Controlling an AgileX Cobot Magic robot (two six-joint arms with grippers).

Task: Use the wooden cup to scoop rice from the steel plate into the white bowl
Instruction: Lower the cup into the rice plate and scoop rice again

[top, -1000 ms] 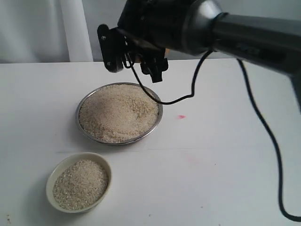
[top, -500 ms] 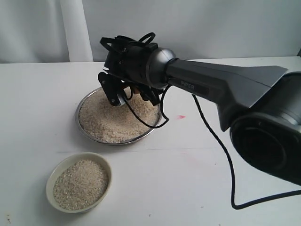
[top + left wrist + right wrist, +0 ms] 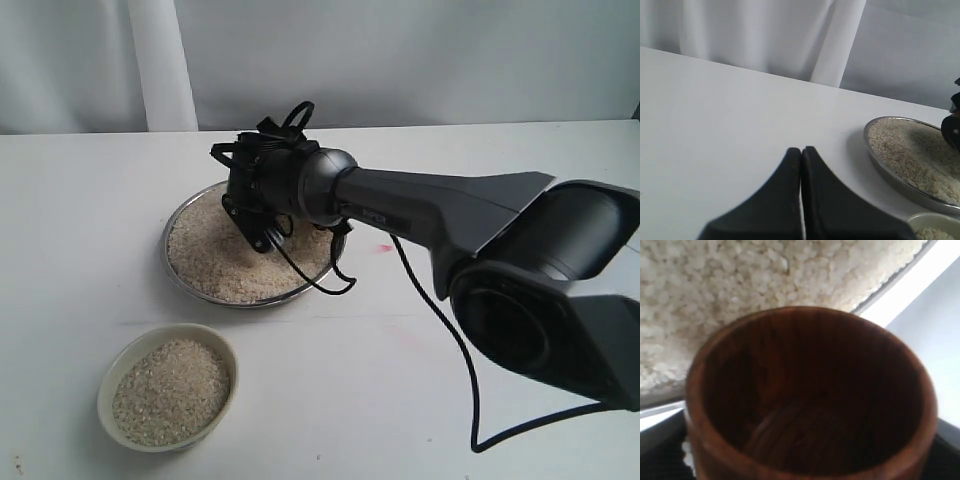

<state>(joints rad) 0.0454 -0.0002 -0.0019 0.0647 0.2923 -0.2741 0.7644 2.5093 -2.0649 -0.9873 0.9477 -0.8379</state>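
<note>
While the right pincer (image 3: 258,232) grips the empty small brown wooden cup (image 3: 810,395), the pale rice grains (image 3: 225,265) lie just past its rim, heaped on the shiny round steel plate (image 3: 240,302), middle left of the frame.

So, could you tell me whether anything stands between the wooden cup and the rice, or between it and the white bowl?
Nothing visible does: the empty wooden cup faces the rice in the steel plate directly, and no object shows between that plate and the white bowl.
</note>
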